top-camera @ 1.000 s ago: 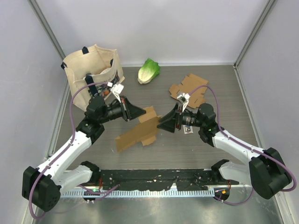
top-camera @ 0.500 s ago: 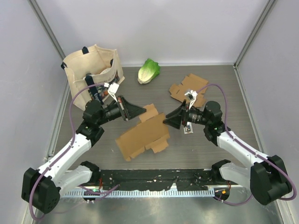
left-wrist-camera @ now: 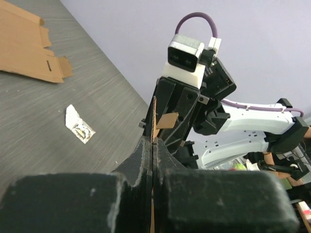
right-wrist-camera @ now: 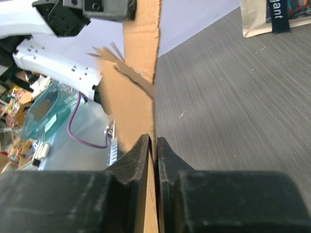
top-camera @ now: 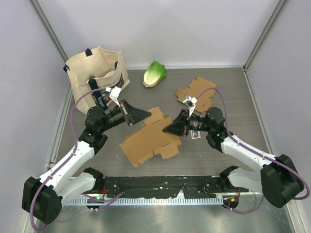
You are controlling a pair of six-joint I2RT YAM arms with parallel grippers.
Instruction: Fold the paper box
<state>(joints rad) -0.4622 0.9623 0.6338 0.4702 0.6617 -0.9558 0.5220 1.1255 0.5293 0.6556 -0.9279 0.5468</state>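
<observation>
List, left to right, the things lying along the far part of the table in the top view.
tote bag → lettuce → far cardboard blank. The nearer cardboard sheet spans too wide to place in that order.

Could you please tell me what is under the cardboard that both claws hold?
Only bare table shows around the cardboard, which the left claw and right claw pinch at its edges. What lies beneath the sheet is bare table too, seen in the right wrist view.
</observation>
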